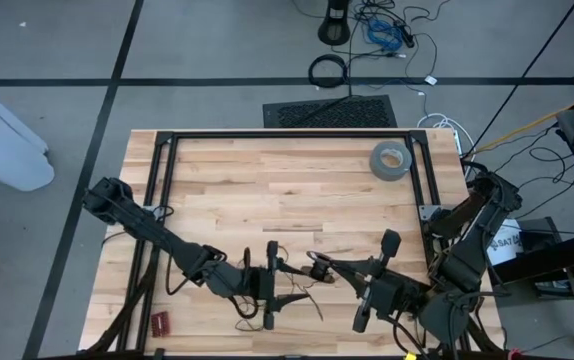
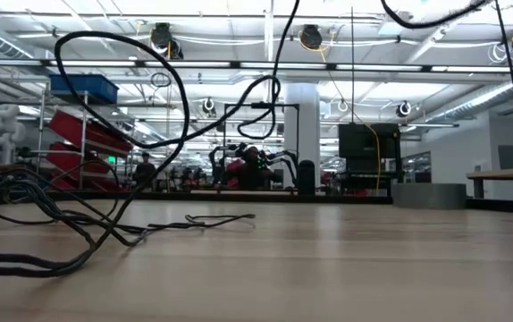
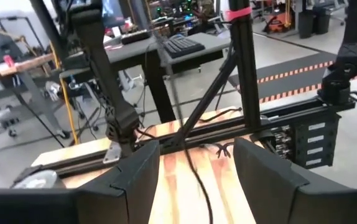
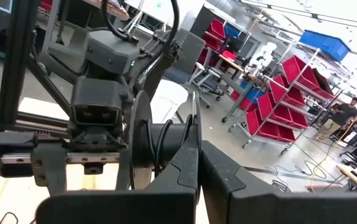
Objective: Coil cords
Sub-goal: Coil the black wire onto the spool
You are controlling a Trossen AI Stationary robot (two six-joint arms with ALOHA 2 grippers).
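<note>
The cord (image 1: 305, 300) is a very thin black wire near the table's front edge, between my two grippers. In the low view it rises from slack loops on the wood (image 2: 105, 234) in tall arcs (image 2: 178, 107) that leave the top of the picture. My left gripper (image 1: 292, 288) points level toward the table's right edge, fingers open. A strand of cord (image 3: 198, 180) runs between them. My right gripper (image 1: 317, 265) faces it from the right, shut (image 4: 198, 158). Several cord strands (image 4: 157, 146) lie around a black spool held by the right gripper. My left gripper has a strand of the cord (image 3: 197, 174) between its open fingers. Whether it touches the fingers, I cannot tell. My right gripper is shut level on the rim of the spool, coming from the table's right. The rim shows between its fingertips.
A grey tape roll (image 1: 390, 160) lies at the far right, inside the black frame (image 1: 287, 134) that borders the table. A small red thing (image 1: 159, 322) sits at the front left corner. A thicker black cable ring (image 1: 327, 68) lies on the floor beyond the table.
</note>
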